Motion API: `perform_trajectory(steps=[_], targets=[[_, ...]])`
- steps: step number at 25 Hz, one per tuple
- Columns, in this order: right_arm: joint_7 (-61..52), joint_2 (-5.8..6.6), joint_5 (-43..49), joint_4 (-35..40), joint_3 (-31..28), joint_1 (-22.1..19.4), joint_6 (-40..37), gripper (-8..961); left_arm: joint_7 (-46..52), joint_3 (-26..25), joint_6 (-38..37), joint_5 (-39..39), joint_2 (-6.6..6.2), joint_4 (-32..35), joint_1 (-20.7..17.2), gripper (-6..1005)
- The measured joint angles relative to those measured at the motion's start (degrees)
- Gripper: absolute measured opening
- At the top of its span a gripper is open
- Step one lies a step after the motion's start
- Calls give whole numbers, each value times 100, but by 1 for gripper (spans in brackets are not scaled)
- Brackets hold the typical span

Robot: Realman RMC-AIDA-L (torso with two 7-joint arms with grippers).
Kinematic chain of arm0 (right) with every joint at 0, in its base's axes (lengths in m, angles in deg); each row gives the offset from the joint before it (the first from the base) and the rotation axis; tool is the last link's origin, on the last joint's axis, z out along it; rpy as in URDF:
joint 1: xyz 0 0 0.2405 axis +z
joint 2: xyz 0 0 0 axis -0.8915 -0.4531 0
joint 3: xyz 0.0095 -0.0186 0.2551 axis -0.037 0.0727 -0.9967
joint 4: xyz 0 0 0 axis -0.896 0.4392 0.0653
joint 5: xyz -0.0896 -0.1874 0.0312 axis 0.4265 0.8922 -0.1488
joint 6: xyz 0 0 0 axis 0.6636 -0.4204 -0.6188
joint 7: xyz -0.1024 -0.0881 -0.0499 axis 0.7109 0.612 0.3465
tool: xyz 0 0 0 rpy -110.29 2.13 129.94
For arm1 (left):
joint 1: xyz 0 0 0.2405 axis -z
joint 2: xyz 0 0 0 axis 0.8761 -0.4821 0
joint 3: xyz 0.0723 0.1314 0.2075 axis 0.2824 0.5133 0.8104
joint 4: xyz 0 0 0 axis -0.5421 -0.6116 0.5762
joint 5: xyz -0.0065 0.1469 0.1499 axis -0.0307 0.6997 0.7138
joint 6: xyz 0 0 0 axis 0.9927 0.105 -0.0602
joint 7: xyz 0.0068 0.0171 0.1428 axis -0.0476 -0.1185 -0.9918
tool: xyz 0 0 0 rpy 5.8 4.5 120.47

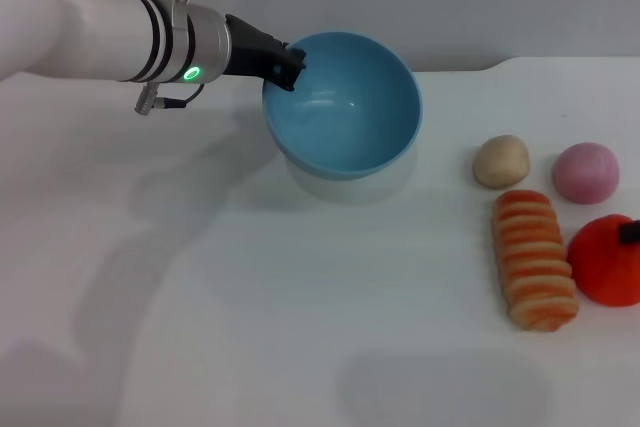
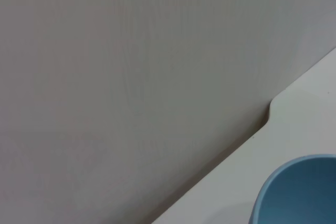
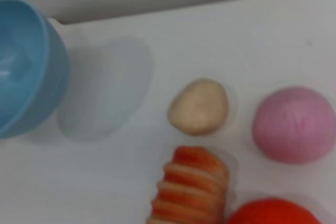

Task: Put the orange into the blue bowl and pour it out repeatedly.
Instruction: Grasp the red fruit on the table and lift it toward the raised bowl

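The orange [image 1: 608, 259] runs off the head view's 3 o'clock edge. The left wrist view catches only an arc of the blue bowl [image 2: 299, 192]. The striped bread roll [image 3: 191, 187] is cropped at 6 o'clock.

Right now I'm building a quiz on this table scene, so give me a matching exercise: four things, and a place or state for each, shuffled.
Things:
1. blue bowl
2. orange
3. striped bread roll
4. pink ball

Places or states:
A. far right edge of the head view
B. lying lengthwise beside the orange
C. tilted, rim held by the left gripper
D. behind the orange

Pairs: 1-C, 2-A, 3-B, 4-D
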Motion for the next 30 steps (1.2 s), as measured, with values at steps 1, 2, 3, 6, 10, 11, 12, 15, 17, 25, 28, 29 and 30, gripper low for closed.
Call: perform_trajectory(steps=[1,2,3,6,10,11,12,15,17,25,28,29,30], targets=[[11,-1,5,-80,-2,-2,22,606,-5,4,0,0,0,-5,1,-1],[22,-1,8,-186,9,1,72,606,-7,11,0,0,0,-7,1,-1],[36,0,11,-324,41,19,154,605,-9,24,6,-1,0,-16,-1,-1],[42,15,28,-564,197,76,399,605,-11,46,14,-1,10,-50,3,-1],[44,16,39,-558,302,95,443,585,-12,51,17,-1,17,-55,-1,-1],[45,18,43,-559,309,103,442,575,-11,51,17,-1,20,-55,-6,-1],[56,37,50,-570,312,123,425,566,-10,52,17,-1,22,-55,-12,-1],[68,45,55,-571,313,125,421,538,-10,53,38,-1,24,-56,-25,-1],[118,46,57,-567,313,113,422,481,-10,53,69,-1,25,-60,-27,-1],[381,28,47,-545,308,92,398,184,-12,53,131,-3,27,-79,-40,0],[433,13,-146,-374,263,66,365,120,-14,53,134,-17,27,-82,-43,0],[439,8,-319,-258,254,49,329,109,-14,55,134,-20,27,-82,-44,0],[441,3,-501,-127,255,33,294,99,-14,60,133,-21,27,-82,-44,0]])
